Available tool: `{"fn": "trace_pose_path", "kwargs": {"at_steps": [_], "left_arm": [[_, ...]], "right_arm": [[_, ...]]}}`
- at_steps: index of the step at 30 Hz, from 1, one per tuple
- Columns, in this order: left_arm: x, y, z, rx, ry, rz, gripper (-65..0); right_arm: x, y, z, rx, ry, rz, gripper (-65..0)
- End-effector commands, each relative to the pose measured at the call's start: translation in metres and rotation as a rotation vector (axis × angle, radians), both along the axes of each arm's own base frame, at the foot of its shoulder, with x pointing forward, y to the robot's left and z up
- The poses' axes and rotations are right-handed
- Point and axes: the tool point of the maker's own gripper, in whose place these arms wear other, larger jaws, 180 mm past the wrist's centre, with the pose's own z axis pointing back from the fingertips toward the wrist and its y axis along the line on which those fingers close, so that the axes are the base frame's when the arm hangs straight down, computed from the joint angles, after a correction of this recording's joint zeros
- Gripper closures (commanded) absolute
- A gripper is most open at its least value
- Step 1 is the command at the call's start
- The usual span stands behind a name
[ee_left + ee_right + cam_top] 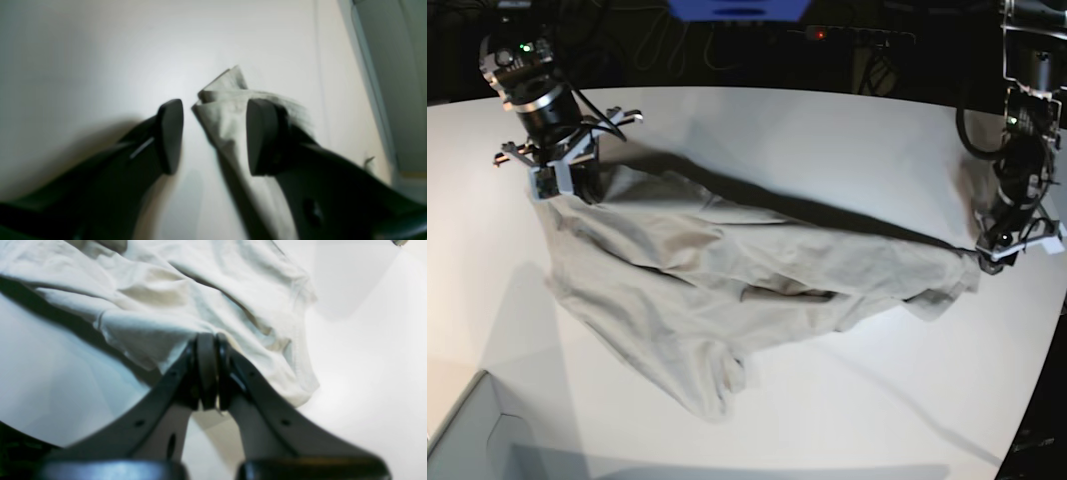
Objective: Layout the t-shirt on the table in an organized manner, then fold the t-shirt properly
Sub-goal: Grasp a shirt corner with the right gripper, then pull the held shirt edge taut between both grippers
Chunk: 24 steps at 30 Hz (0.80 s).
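A plain light beige-grey cotton t-shirt [727,290] lies stretched and rumpled across the middle of the large, smooth white table [847,140], running from about ten o'clock to three o'clock in the base view, with a loose fold of cloth hanging down toward six o'clock. My right gripper [208,340] sits at the ten o'clock end; its two dark fingers are pressed tightly together, pinching a bunched edge of the shirt, and the fabric fans out wrinkled away from the tips toward twelve o'clock in my right wrist view, a stitched hem trailing off at three o'clock. My left gripper [215,133] is at the three o'clock end of the shirt. Its dark fingers [171,133] stand spread apart, and a narrow, folded corner of the shirt rises through the gap, lying against the inner face of the finger on the right of that view while the other finger stands clear of the cloth, with bare white table behind it. A pale grey box corner [467,440] shows at seven o'clock in the base view, well apart from the shirt.
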Motion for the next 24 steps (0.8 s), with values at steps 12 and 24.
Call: {"fn": "trace_pose_path", "kwargs": {"at_steps": [12,24], "left_arm": [[0.029,-0.003,-0.009,0.025,0.018,0.017,-12.8],[0.05,-0.016,0.074,0.087,-0.192,-0.066,-0.2]], "right_arm": [[0.005,-0.003,0.012,-0.005,-0.048,0.004,0.0],[0.01,-0.009,0.016,-0.033,-0.062,0.02,0.0]]}}
